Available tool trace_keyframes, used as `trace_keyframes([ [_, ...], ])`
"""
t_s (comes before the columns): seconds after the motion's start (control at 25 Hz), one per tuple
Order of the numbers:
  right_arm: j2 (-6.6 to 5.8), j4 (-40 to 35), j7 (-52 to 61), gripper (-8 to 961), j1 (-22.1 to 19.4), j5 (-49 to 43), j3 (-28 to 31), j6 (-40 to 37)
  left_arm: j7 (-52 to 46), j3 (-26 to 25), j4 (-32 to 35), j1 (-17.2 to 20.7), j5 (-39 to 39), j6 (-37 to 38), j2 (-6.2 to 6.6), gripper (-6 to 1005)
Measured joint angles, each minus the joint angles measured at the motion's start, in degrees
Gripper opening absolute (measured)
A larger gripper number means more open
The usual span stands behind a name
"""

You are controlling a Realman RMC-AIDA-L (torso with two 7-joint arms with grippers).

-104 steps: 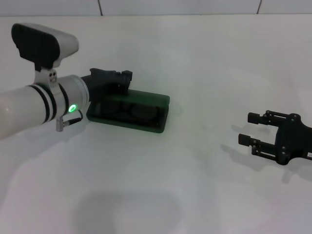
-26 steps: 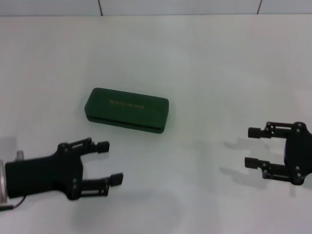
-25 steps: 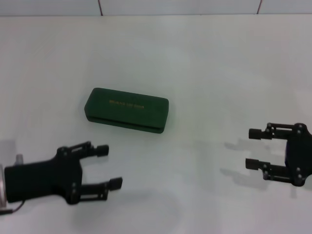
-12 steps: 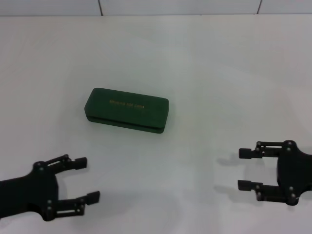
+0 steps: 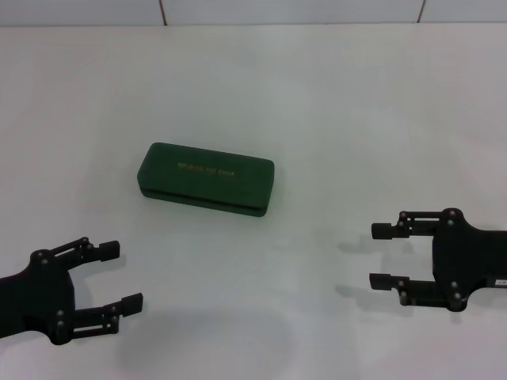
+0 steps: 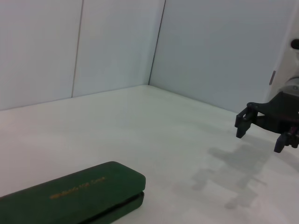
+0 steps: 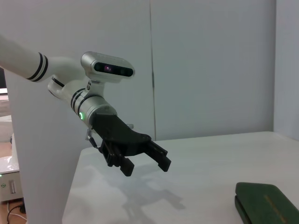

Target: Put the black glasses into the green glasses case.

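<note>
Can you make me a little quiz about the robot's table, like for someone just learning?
1. True or false: the green glasses case is closed.
2. Which gripper is holding something? A) left gripper B) right gripper C) neither
3. Fill in: the case lies on the white ____, with ____ lettering on its lid.

Key:
1. True; the lid is down, and no glasses show anywhere.
2. C; both have open fingers and hover near the front edge, apart from the case.
3. table; gold.

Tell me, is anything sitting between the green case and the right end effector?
No. In the head view only bare white table separates the green glasses case from the open right end effector.
</note>
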Motion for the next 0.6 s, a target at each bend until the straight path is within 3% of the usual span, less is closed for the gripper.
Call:
trace_keyframes([
  [0.6,-0.73,-0.44,0.02,600,1.22,-1.69,0.03,-0.29,-2.05,0.02,-0.44,-3.06,3.67,4.56,0.43,868],
])
